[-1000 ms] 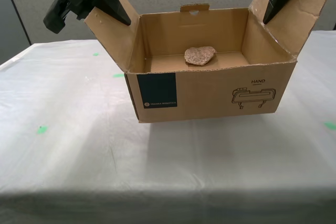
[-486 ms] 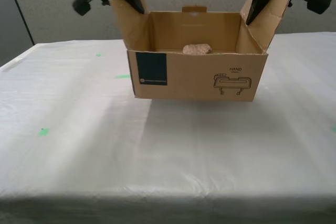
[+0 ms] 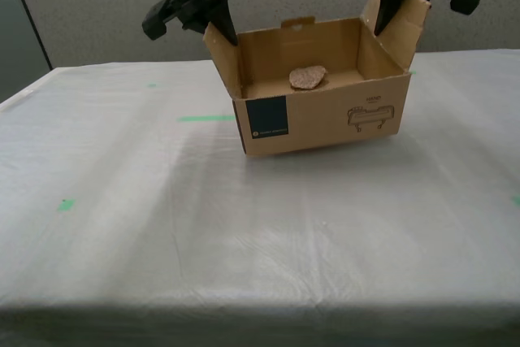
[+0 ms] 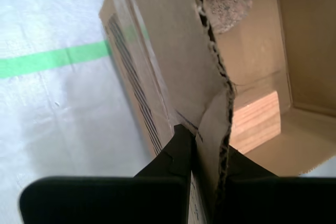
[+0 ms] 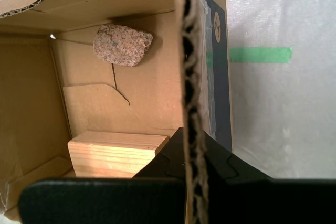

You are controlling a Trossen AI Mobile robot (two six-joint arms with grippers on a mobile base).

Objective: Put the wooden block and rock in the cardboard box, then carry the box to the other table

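The cardboard box (image 3: 325, 115) sits skewed over the white-cloth table (image 3: 244, 233), navy label toward the camera. I cannot tell whether its base touches the cloth. Inside lie the rock (image 3: 308, 77), also seen as rock (image 5: 122, 44) and rock (image 4: 226, 9), and the wooden block (image 5: 113, 153), wooden block (image 4: 254, 119); the box's front wall hides the block in the exterior view. My first gripper (image 3: 221, 28) (image 5: 191, 140) is shut on the side flap at the exterior view's left. My second gripper (image 3: 388, 14) (image 4: 207, 140) is shut on the flap at that view's right.
Green tape marks lie on the cloth: a strip (image 3: 203, 118) beside the box at the exterior view's left, and a small mark (image 3: 65, 203) nearer the front. The table's front edge (image 3: 260, 308) runs along the bottom of the exterior view. A grey wall stands behind.
Both arms have carried the box away from the camera across the cloth and turned it, so its navy-label corner now faces forward. Both grippers stayed shut on the flaps.
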